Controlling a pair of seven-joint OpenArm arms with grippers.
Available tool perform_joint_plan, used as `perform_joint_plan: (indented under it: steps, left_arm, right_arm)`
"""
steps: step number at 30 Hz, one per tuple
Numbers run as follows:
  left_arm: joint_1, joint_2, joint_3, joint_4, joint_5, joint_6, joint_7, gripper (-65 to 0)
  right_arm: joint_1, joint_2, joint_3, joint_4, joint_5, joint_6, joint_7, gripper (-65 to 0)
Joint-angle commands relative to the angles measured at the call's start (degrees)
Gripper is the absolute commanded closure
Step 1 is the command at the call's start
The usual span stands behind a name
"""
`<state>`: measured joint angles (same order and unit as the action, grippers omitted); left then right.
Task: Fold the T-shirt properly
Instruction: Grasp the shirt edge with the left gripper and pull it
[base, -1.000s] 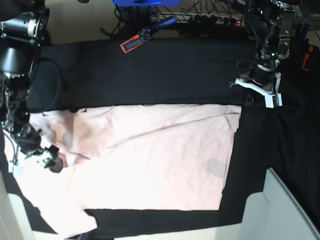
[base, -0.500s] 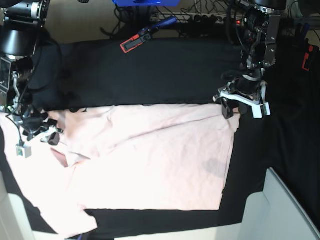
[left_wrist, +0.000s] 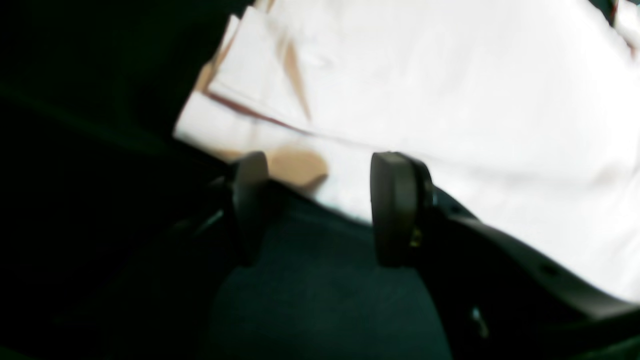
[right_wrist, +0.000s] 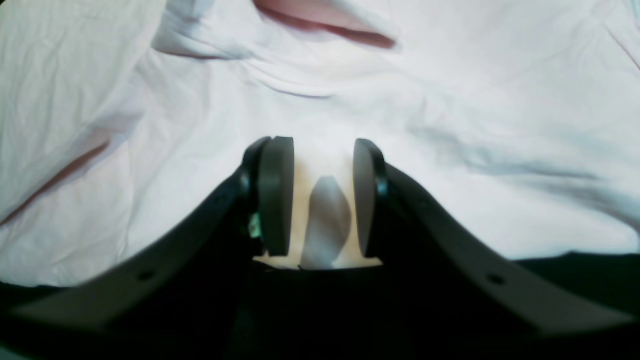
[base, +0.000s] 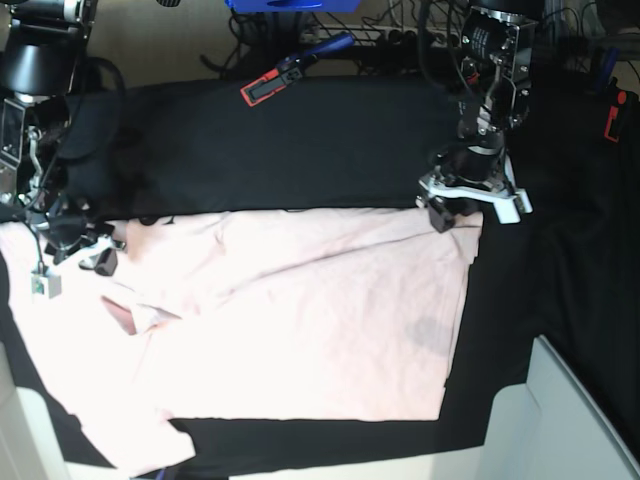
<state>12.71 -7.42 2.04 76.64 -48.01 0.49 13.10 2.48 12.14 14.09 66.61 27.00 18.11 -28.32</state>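
Note:
The pale pink T-shirt (base: 300, 320) lies spread, plain side up, on the black table cloth (base: 300, 150). My left gripper (base: 455, 217) hangs at the shirt's far right corner. In the left wrist view it (left_wrist: 322, 200) is open, and the T-shirt's (left_wrist: 450, 100) folded edge shows between its fingertips. My right gripper (base: 92, 254) is at the shirt's far left edge. In the right wrist view it (right_wrist: 321, 195) stands over the wrinkled T-shirt (right_wrist: 450, 100) with its jaws a narrow gap apart, and flat cloth shows between them.
A red and black clamp (base: 268, 87) with a blue handle lies on the cloth at the back. Cables and a blue box (base: 290, 5) sit behind it. A small red item (base: 614, 115) is at the far right. A pale bin (base: 580, 420) stands at the lower right.
My left gripper came down and left to the shirt's far right corner and opened. My right gripper moved down to the shirt's far left edge and its jaws narrowed.

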Motion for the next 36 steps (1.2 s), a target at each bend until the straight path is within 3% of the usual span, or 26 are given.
perform_joint_plan:
  steps: [1,6,23,28,36]
  left_arm:
    - [-0.2,-1.0,-1.0,0.8,-2.3,-0.6,-1.4,-31.9]
    - [-0.2,-2.0,-2.4,0.7,-5.6,-5.5,-1.2,-31.7]
    - [-2.5,-0.2,-2.6,-4.1,-5.9,-5.5,-1.2,-31.7]
    - [-3.0,-0.7,-2.6,-4.7,-13.4,-5.5,-1.3,-31.7]
    - [-4.2,-1.4,-2.6,-6.2,-14.0,-5.5,-1.3,-31.7]
  right_arm:
    - [0.7,0.7,0.1,0.8,0.7,0.5,1.5,-18.3]
    - [0.7,0.7,0.1,0.8,0.7,0.5,1.5,-18.1]
    - [0.7,0.7,0.1,0.7,0.9,0.5,1.5,-18.0]
    - [0.6,0.7,0.1,0.7,0.9,0.5,1.5,-18.0]
    - [0.6,0.7,0.1,0.7,0.9,0.5,1.5,-18.0]
